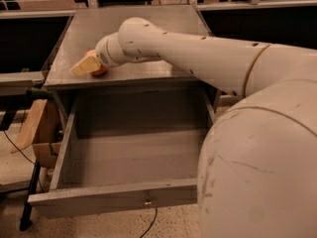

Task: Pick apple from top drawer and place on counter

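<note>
The apple [101, 72] shows only as a small red-orange patch at the front left corner of the counter [138, 24], mostly hidden behind my gripper [85, 65]. The gripper sits right over the apple, low at the counter's surface, and my cream arm reaches to it from the right. Whether the apple rests on the counter or is held just above it, I cannot tell. Below, the top drawer [114, 200] is pulled wide open, with a small metal fitting [147, 201] at the middle of its front. Nothing shows inside the drawer.
Dark side shelves flank the cabinet at left [25, 38] and right [262, 24]. A wooden board and a cardboard box [34, 133] lean beside the drawer's left side. A black stand leg [28, 202] and a cable [148, 224] are on the floor. My arm's bulky body [262, 177] fills the lower right.
</note>
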Available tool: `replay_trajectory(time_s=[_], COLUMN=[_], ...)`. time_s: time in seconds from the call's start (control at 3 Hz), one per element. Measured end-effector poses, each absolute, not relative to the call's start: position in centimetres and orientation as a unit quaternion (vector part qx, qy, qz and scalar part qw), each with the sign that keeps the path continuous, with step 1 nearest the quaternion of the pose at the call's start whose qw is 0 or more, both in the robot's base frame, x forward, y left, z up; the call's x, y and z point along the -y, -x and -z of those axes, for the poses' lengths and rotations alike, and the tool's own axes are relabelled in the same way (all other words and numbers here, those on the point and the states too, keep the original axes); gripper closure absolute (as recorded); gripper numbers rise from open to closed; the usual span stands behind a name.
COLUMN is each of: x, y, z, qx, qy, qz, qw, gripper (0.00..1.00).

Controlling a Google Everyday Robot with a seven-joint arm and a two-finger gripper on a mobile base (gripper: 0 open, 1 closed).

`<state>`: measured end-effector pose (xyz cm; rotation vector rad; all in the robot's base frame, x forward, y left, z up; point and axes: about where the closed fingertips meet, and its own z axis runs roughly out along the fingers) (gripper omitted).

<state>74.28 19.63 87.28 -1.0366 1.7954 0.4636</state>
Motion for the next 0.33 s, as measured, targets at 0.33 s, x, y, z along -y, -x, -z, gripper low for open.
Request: replay_trajectory(time_s=[0.33], x=[-19.64], y=[-74.28], z=[-87.28], qx=[-0.738], qy=[0.426], qz=[-0.191], qw=[0.487], gripper=[0.0])
